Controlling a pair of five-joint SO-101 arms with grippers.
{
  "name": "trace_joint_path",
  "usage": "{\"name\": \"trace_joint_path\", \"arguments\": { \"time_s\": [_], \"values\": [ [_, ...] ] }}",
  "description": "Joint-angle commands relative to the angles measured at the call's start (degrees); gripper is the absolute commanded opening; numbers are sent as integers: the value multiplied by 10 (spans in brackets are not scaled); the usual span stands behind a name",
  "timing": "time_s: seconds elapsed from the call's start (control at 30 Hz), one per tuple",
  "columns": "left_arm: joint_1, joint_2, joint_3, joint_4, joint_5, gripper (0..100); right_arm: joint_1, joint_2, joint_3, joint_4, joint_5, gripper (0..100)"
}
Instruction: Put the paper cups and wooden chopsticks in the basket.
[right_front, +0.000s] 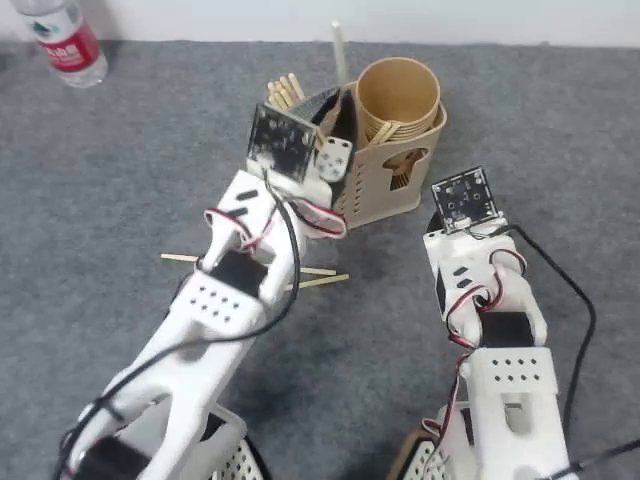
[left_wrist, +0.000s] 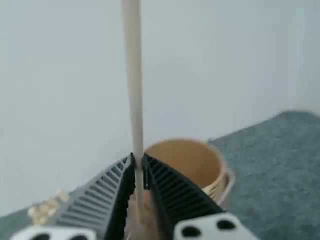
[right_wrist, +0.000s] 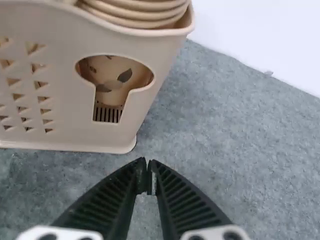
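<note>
While the left claw pinches one wooden chopstick upright, it sits right over the basket, at the rim beside the paper cups. The cups are stacked and already inside the basket. Bundled chopsticks stand at the basket's end away from the cups; they look to be inside it, but I can't be sure. A few loose chopsticks lie flat on the desk near the basket's front, partly under the left arm. The right claw is pressed together with nothing in it, just beside the basket's front wall at the cups' end.

Likely risks:
- The held stick is gripped near its lower end with most of it above the claw, so on release it may tip and fall outside the basket or hang on the rim.
- The left claw is tight against the basket, so a sideways move could shove or tilt it — the cups ride high and could topple.
- The loose sticks are thin and flat on a rough desk, so a pinch may slip or roll them further from the basket.
- The right claw is close enough to bump the basket wall.
</note>
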Motion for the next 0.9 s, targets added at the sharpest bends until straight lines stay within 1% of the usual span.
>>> {"name": "trace_joint_path", "arguments": {
  "time_s": [0.0, 0.03, 0.13, 0.17, 0.23, 0.3, 0.4, 0.5, 0.57, 0.63, 0.73, 0.8, 0.87],
  "values": [
    [-46, 31, -15, -17, 49, 11, 1, -10, -5, -15, 6, 8],
    [-49, 28, -15, -14, 61, 11, 1, -10, -5, -15, 6, 8],
    [-38, 11, -13, 38, 62, 15, 1, -9, -5, -15, 6, 8],
    [-32, 3, -12, 52, 61, 31, 1, -8, -5, -15, 6, 8],
    [-23, -13, -11, 76, 64, 94, 1, -5, -4, -15, 6, 8],
    [-22, -33, -10, 94, 86, 139, 1, -5, -4, -15, 6, 8],
    [-26, -60, -14, 118, 115, 142, 1, -9, 6, -15, 6, 8],
    [-29, -95, -14, 135, 115, 142, 1, -9, 7, -15, 6, 8],
    [-44, -126, -15, 172, 105, 141, 1, -8, 8, -15, 6, 8],
    [-63, -166, -28, 255, 68, 141, 2, -5, 8, -15, 6, 8],
    [-113, -206, -64, 442, -11, 141, 2, -10, 28, -24, 6, 8],
    [-143, -207, -88, 553, -80, 141, 2, -10, 49, -50, 6, 8],
    [-178, -207, -98, 628, -146, 141, 2, -10, 69, -79, 6, 8]
  ]
}}
